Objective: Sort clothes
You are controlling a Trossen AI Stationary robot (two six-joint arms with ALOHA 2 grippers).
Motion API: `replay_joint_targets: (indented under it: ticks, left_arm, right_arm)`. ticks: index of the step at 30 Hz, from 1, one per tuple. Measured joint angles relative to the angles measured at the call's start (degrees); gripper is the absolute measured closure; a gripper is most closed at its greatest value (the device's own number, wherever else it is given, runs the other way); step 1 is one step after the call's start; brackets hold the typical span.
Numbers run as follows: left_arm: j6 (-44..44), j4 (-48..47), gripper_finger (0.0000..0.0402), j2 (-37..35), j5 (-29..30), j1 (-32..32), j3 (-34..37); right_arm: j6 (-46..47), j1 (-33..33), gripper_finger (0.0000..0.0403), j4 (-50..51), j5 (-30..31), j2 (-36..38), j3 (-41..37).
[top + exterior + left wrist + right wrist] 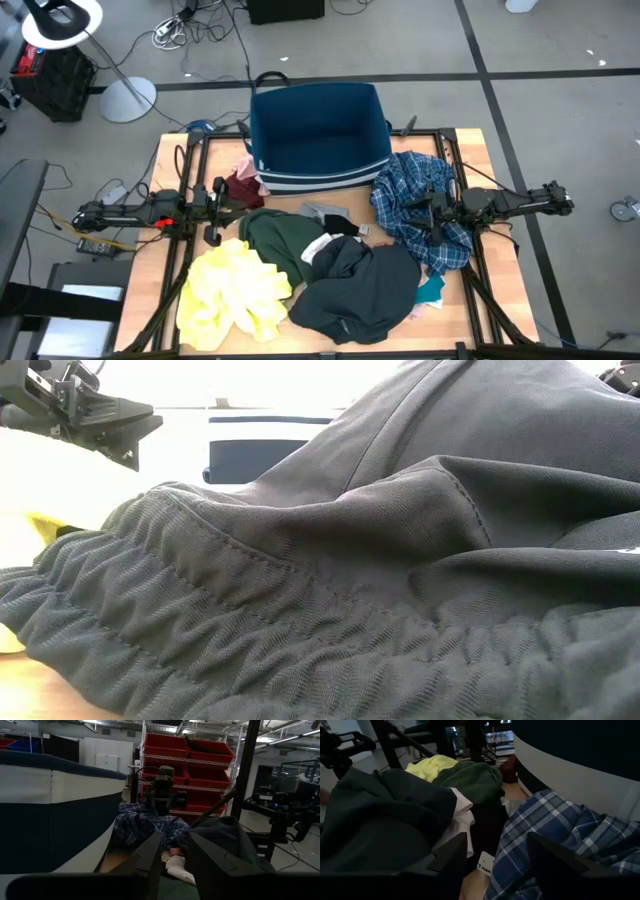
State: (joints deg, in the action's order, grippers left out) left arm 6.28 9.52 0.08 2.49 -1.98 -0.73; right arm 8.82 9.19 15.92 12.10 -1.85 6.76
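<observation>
Right gripper [432, 222] open and empty above the blue plaid shirt [415, 190]; left gripper [212, 210] part open, empty, near the maroon garment [243, 187]. Overlapping clothes on the bench [150, 255]: risk of snagging the dark grey garment [360, 290] beside the plaid, dragging both toward the navy bin [318, 130].

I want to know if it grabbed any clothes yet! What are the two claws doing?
Left gripper: open, holding nothing, above the dark green garment.
Right gripper: open, holding nothing, over the blue plaid shirt.

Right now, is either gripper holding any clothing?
No. The left gripper and right gripper are both open and empty above the clothes.
</observation>
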Motion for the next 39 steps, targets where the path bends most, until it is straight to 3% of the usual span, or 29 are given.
replay_joint_targets:
  ticks: [39]
  left_arm:
    - [1.7,0.5,0.03,0.0,0.0,0.0,0.0]
  right_arm:
    - [0.0,0.0,0.0195,0.0,0.0,0.0,0.0]
